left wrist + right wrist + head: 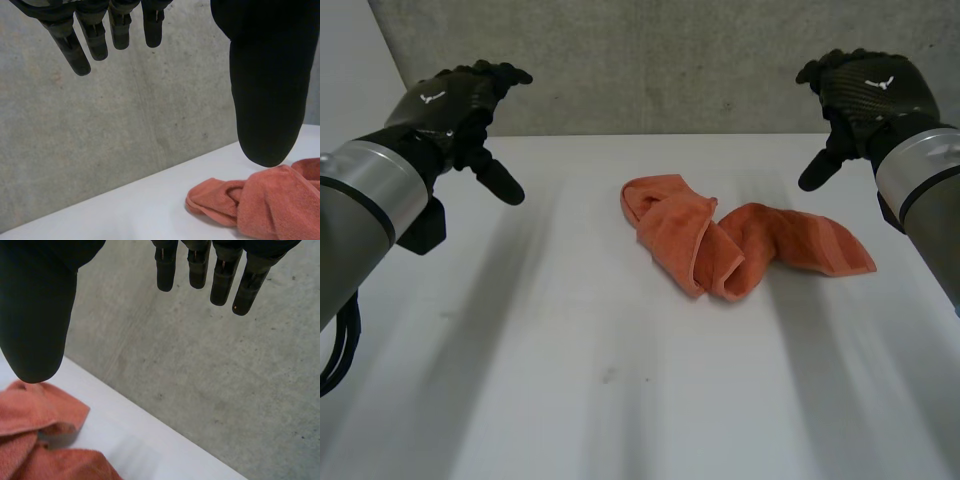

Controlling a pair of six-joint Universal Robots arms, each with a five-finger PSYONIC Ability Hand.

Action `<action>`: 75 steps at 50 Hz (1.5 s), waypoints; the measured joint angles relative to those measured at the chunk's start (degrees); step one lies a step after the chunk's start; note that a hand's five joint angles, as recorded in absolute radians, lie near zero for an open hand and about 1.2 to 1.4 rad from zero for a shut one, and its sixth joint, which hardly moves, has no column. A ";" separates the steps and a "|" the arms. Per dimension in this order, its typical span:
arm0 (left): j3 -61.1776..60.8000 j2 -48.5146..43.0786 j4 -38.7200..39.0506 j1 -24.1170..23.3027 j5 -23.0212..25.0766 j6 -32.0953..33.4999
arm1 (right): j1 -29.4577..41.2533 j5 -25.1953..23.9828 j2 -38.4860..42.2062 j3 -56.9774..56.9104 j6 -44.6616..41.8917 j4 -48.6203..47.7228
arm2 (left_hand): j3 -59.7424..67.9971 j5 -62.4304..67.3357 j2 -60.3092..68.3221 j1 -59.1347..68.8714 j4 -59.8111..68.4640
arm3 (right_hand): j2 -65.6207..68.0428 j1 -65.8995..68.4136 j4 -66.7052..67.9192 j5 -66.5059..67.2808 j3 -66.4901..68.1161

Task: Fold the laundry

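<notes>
Over the white bench (520,360) in the head view, your left robot hand (455,105) and right robot hand (865,95) hover at either side. Both are spread loose and hold nothing, well apart from the crumpled orange terry towel (720,240), which lies twisted on itself right of the middle. The step in hand looks like the reach: bring each robot hand down on its own end of the towel, pinch at a corner rather than the knotted middle, and draw the ends apart so the twist comes out before any fold. Along the left wrist view, straight fingers (95,35) and thumb (265,90) hang with a wide gap, and the towel's rolled end (250,205) lies beyond the thumb tip, untouched. Along the right wrist view, fingers (220,275) and thumb (37,315) stand just as far apart above the towel's other end (40,410). Mind the grey concrete wall (670,60) close behind the bench's back edge, and the towel's right end near the side edge. The bare room lies on the robot's side, so spread and fold that way.
</notes>
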 measured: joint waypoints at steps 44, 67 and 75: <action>3.12 -29.09 17.57 -15.54 0.37 7.28 | -4.81 -12.37 43.20 -21.42 5.62 -3.98 | 2.15 0.55 2.18 1.62 2.03 | 5.39 4.06 4.73 4.65 5.61; -10.56 -9.08 17.25 -6.30 -0.15 6.61 | 5.27 -23.04 12.60 2.07 3.93 3.02 | 1.35 0.16 1.37 0.66 1.27 | 54.13 39.95 54.51 49.48 55.24; -13.44 -7.62 16.84 -4.70 0.84 6.58 | 8.33 -23.80 4.01 7.86 -1.43 8.33 | 0.91 0.16 0.86 0.24 0.86 | 54.13 39.95 54.59 49.48 55.29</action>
